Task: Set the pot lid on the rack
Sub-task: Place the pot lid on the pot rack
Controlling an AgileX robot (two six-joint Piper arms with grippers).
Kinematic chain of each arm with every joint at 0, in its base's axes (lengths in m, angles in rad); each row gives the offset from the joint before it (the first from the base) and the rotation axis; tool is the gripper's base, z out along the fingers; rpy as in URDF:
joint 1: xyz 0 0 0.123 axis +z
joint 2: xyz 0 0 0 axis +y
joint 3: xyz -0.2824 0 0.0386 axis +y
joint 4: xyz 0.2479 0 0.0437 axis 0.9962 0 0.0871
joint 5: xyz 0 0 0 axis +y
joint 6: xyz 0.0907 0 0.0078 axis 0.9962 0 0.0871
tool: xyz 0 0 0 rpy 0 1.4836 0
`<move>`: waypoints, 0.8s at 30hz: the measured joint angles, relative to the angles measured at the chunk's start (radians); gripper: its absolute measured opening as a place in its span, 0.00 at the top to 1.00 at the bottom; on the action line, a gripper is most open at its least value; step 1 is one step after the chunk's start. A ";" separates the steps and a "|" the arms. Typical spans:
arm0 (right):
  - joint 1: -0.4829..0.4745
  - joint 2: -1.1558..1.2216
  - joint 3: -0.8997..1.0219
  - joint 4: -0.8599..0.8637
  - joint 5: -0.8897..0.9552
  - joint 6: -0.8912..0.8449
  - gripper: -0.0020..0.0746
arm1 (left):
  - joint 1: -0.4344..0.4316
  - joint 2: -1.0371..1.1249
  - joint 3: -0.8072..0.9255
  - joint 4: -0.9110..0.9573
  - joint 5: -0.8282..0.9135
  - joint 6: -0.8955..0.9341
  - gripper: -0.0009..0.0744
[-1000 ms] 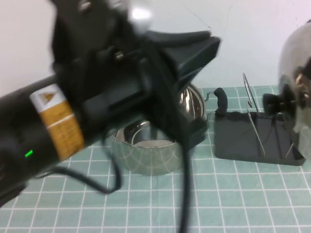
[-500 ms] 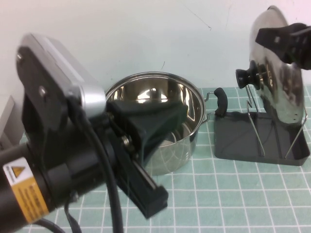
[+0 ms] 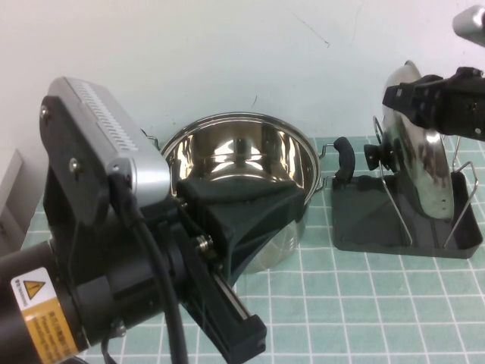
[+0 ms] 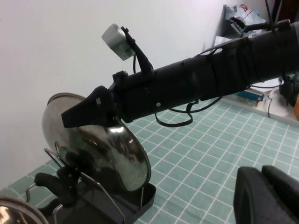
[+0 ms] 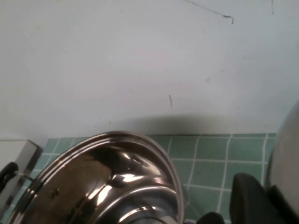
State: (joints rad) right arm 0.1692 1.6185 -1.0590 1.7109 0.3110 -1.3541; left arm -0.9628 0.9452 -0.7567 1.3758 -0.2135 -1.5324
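The pot lid point(image 3: 424, 163) stands on edge in the rack point(image 3: 364, 227), between its wire loops, with its black knob point(image 3: 373, 156) facing the pot. My right gripper point(image 3: 395, 98) is shut on the lid's upper rim. The left wrist view shows the lid point(image 4: 100, 151), the rack's tray point(image 4: 140, 203) and the right gripper point(image 4: 81, 115) on the lid's top. In the right wrist view the lid point(image 5: 288, 158) fills the edge beside one of the fingers point(image 5: 250, 200). My left gripper point(image 4: 265, 189) is shut and empty, raised near the camera, left of the pot.
The deep steel pot point(image 3: 250, 163) stands left of the rack, its black handle point(image 3: 345, 158) close to the tray; it also shows in the right wrist view point(image 5: 107, 186). My left arm point(image 3: 114, 250) blocks the front left of the table. A white wall runs behind.
The right gripper has brought the lid down and slightly left into the rack's wires. My left arm has swung back and down, uncovering the pot.
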 joint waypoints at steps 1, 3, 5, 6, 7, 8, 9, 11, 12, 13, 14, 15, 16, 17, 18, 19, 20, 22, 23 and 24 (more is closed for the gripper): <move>0.000 0.002 0.000 0.000 0.000 -0.009 0.88 | 0.000 0.000 0.000 0.000 -0.002 -0.011 0.99; -0.007 0.002 0.000 0.002 0.000 -0.038 0.85 | 0.000 0.000 0.000 0.000 -0.002 -0.019 0.99; -0.015 0.002 0.000 0.002 0.002 -0.056 0.74 | 0.000 0.000 0.000 0.000 -0.002 -0.020 0.99; -0.021 0.002 0.000 0.002 0.004 -0.063 0.67 | 0.000 0.000 0.000 0.000 -0.002 -0.020 0.99; -0.028 0.002 0.000 0.002 0.010 -0.065 0.61 | 0.000 0.000 0.000 0.000 -0.004 -0.020 0.99; -0.038 0.002 0.000 0.002 0.017 -0.068 0.54 | 0.000 0.000 0.000 0.000 -0.005 -0.020 0.99; -0.051 0.002 0.000 0.002 0.029 -0.070 0.45 | 0.000 0.000 0.000 0.000 -0.007 -0.020 0.99; -0.076 0.002 0.000 0.002 0.069 -0.072 0.36 | 0.000 0.000 0.001 0.005 -0.006 -0.020 0.99; -0.091 0.002 0.000 0.002 0.098 -0.077 0.32 | 0.000 0.000 0.001 0.012 -0.006 -0.021 0.99; -0.105 0.002 0.000 0.002 0.125 -0.082 0.30 | 0.000 0.000 0.002 0.026 -0.006 -0.021 0.99; -0.122 0.000 0.000 0.002 0.158 -0.089 0.28 | 0.000 0.000 0.002 0.038 -0.006 -0.021 0.99; -0.139 -0.005 0.000 0.002 0.191 -0.092 0.27 | 0.000 0.000 0.005 0.056 -0.006 -0.021 0.99; -0.154 -0.011 0.000 0.002 0.216 -0.097 0.27 | 0.000 0.000 0.005 0.075 -0.001 -0.021 0.99; -0.172 -0.022 0.000 0.002 0.249 -0.104 0.26 | 0.000 0.000 0.005 0.097 0.018 -0.021 0.99; -0.190 -0.036 0.000 0.002 0.288 -0.111 0.27 | 0.000 0.000 0.005 0.119 0.047 -0.022 0.99; -0.205 -0.048 0.000 0.002 0.331 -0.119 0.28 | 0.000 0.000 0.007 0.136 0.091 -0.022 0.99; -0.223 -0.065 0.000 0.002 0.375 -0.127 0.30 | 0.000 0.000 0.005 0.143 0.125 -0.025 0.99; -0.251 -0.100 0.000 0.000 0.456 -0.145 0.37 | 0.000 0.000 0.005 0.149 0.277 -0.025 0.99; -0.262 -0.119 0.000 -0.002 0.502 -0.158 0.44 | 0.000 0.000 0.005 0.139 0.340 -0.016 0.99; -0.270 -0.137 0.000 -0.002 0.546 -0.174 0.53 | 0.000 0.000 0.005 0.117 0.418 0.007 0.99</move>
State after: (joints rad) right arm -0.1011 1.4811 -1.0590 1.7087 0.8567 -1.5278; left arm -0.9628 0.9452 -0.7512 1.4930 0.2049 -1.5257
